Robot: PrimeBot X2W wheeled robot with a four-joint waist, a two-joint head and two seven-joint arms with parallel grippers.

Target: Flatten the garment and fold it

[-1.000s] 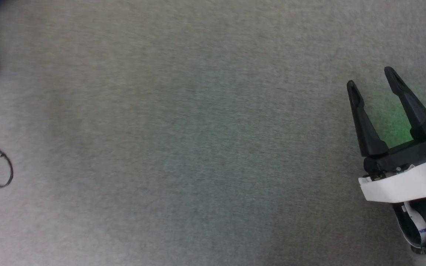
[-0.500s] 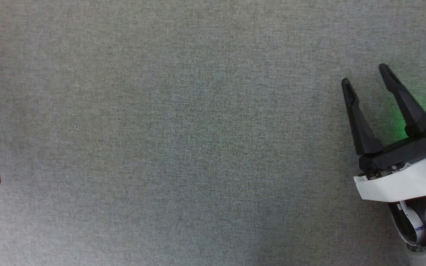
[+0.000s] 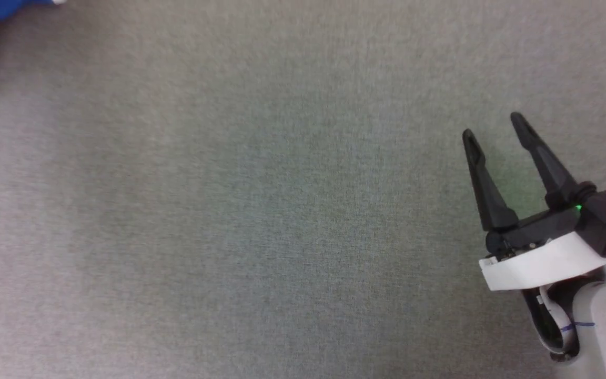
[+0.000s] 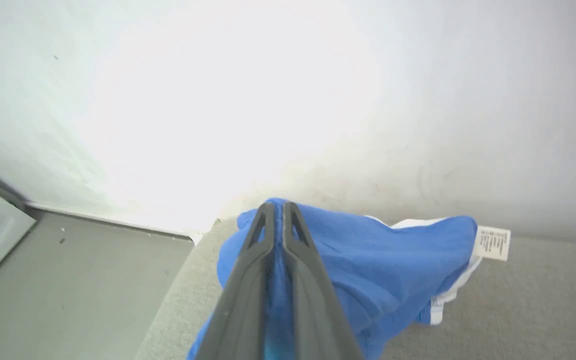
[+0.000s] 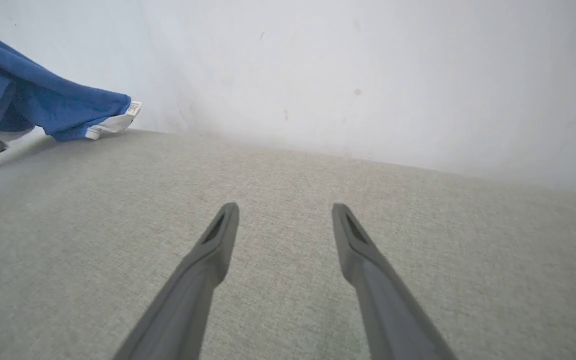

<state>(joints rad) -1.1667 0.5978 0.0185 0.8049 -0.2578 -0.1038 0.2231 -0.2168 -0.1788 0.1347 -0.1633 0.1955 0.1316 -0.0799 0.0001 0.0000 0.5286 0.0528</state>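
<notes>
The garment (image 4: 383,265) is bright blue cloth with a white band and a small white label (image 4: 492,243). In the left wrist view my left gripper (image 4: 277,206) is shut on a fold of it, and the cloth drapes from the fingers down to the grey surface. A sliver of the garment (image 3: 3,6) shows at the head view's top left corner. In the right wrist view the garment (image 5: 43,102) hangs at the far left, lifted above the surface. My right gripper (image 3: 495,125) stands open and empty at the right, above the bare fabric; its fingers (image 5: 218,235) are spread wide.
The work surface is a grey woven fabric (image 3: 261,210). A pale wall (image 5: 368,75) rises behind it. In the left wrist view the surface's left edge drops to a grey floor (image 4: 68,280).
The head camera has shifted. The blue garment at the left edge has left that spot and now shows at the top left corner. The right gripper stays open.
</notes>
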